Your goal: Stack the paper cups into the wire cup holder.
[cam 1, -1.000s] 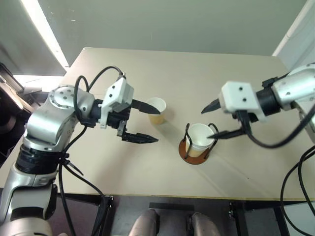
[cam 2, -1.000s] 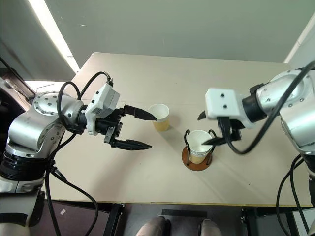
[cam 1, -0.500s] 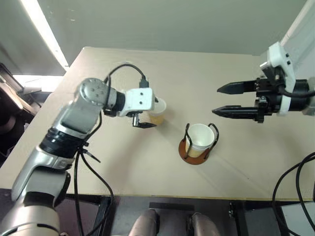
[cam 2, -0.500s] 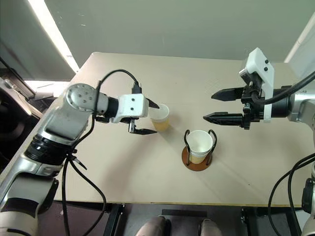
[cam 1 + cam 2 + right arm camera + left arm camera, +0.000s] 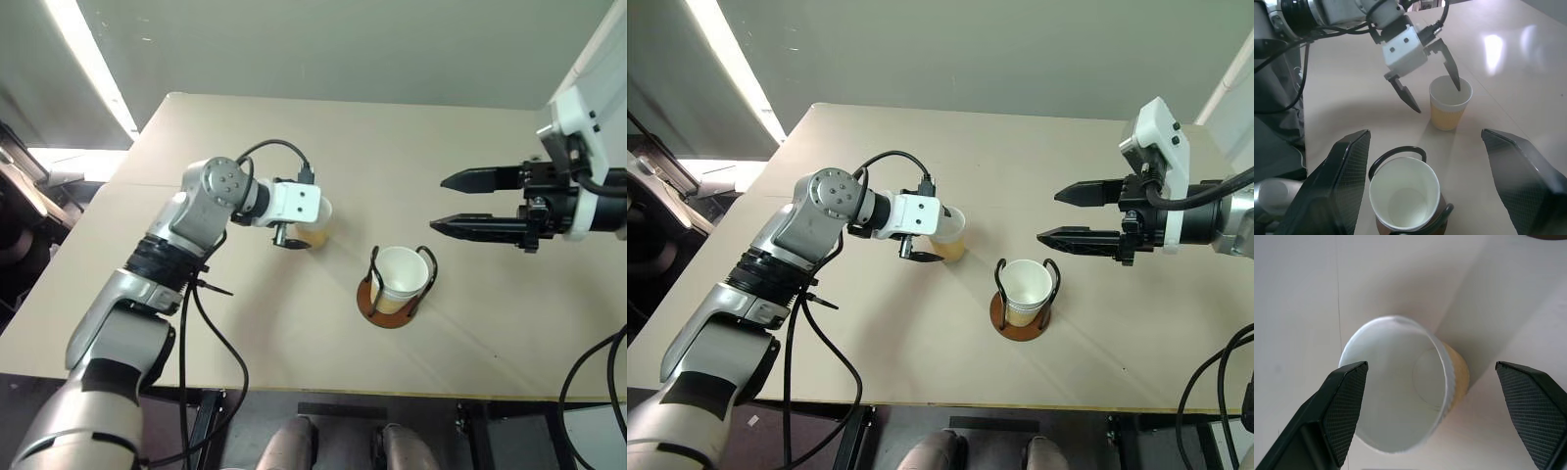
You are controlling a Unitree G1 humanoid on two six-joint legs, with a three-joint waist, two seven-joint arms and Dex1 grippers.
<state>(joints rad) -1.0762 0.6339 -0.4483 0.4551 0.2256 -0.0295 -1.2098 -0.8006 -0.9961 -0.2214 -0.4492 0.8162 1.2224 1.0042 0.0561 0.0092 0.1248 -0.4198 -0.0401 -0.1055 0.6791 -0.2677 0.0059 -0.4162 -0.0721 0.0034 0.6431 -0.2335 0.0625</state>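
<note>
You get even, bright overhead light. A strip light point(image 5: 86, 61) burns out to white at the upper left. Glare patches sit on the table point(image 5: 1497, 46) in the right wrist view. Soft shadows fall beside the loose cup point(image 5: 1400, 382). Your left pincer's fingertips point(image 5: 1344, 404) are slightly soft.

1. Loose paper cup point(image 5: 950, 235): near-left wall hidden behind the left gripper point(image 5: 926, 235)'s white housing.
2. Wire cup holder point(image 5: 390, 306): disc base largely covered by the cup standing in it.
3. Table point(image 5: 441, 147): right corner cut off by the picture's edge.
</note>
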